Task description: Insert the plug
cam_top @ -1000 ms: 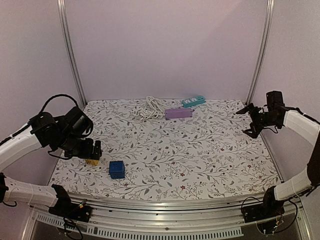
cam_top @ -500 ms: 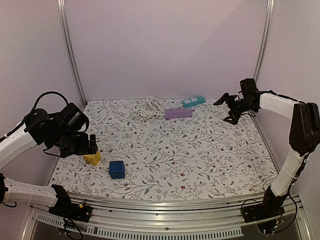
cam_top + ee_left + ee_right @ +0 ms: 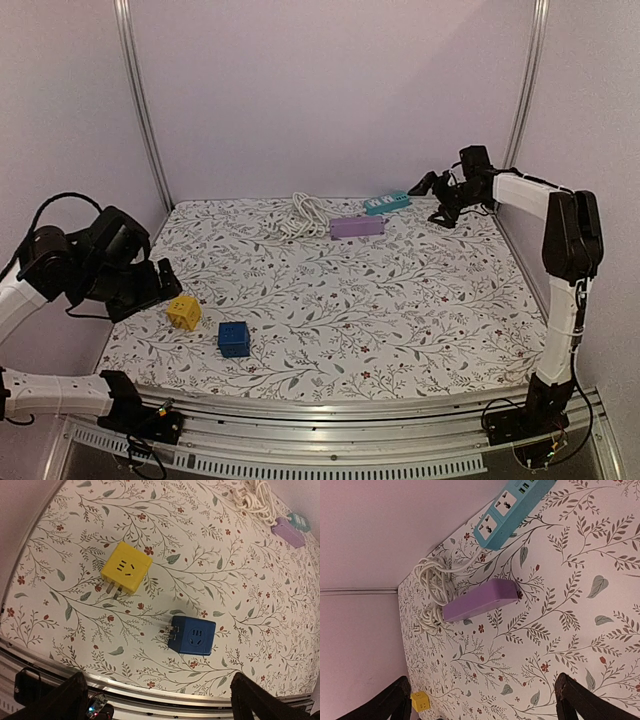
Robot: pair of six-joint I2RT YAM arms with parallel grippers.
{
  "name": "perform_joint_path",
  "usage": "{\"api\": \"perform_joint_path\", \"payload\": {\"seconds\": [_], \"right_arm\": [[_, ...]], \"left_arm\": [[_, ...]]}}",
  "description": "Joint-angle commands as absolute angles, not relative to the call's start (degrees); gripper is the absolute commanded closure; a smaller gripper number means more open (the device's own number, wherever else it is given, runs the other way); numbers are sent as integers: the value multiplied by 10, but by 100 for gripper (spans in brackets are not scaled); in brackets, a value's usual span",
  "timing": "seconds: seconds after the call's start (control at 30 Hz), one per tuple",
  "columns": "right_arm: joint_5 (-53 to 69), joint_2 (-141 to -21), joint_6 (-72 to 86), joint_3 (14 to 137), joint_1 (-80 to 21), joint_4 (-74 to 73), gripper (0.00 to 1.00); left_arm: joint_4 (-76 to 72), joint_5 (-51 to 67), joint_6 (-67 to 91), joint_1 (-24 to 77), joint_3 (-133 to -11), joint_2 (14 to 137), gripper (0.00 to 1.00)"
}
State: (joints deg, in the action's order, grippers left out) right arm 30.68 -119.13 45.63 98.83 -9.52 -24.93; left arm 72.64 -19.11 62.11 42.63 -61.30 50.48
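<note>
The table (image 3: 400,300) is covered edge to edge by a white cloth printed with leafy sprigs and small red flowers. The left arm (image 3: 60,270) reaches in over the near-left corner. The left gripper (image 3: 157,676) hangs above the near edge, its claw spread wide with nothing between the fingers. The right arm (image 3: 540,200) stretches to the far-right corner. The right gripper (image 3: 481,679) is just as wide and empty, held above the cloth near the far edge.

A white cord (image 3: 303,215) lies in a loose coil at the far middle and runs on to a teal power strip (image 3: 387,203). That strip lies at an angle against the back edge, its white socket faces turned up. Just nearer sits a purple block (image 3: 357,227) shaped like a power strip; no sockets show on it.

The plugs are at the near left, well apart from the strips. The yellow cube plug (image 3: 126,568) lies on its side below the left gripper. It has rounded edges, dark socket slots on its upper face and metal prongs sticking out toward the near edge. The blue cube plug (image 3: 194,635) lies near it, closer to the table's front. Its slotted face is turned up and its prongs point left along the cloth. Neither is touched.
</note>
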Motion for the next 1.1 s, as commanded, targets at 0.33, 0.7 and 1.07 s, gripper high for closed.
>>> {"api": "perform_joint_path", "payload": {"seconds": [0.33,0.7,1.07], "right_arm": [[377,-1299,448,1097,-99,-170,1],[373,-1382,484,1166,-107,-124,1],[416,-1490,534,1259,-109,-70,14]], "left_arm": [[771,-203,698,434,-600,457,0],[751,-197,695,434,-602,479,1],[721,-188,693,434,-612,517,1]]}}
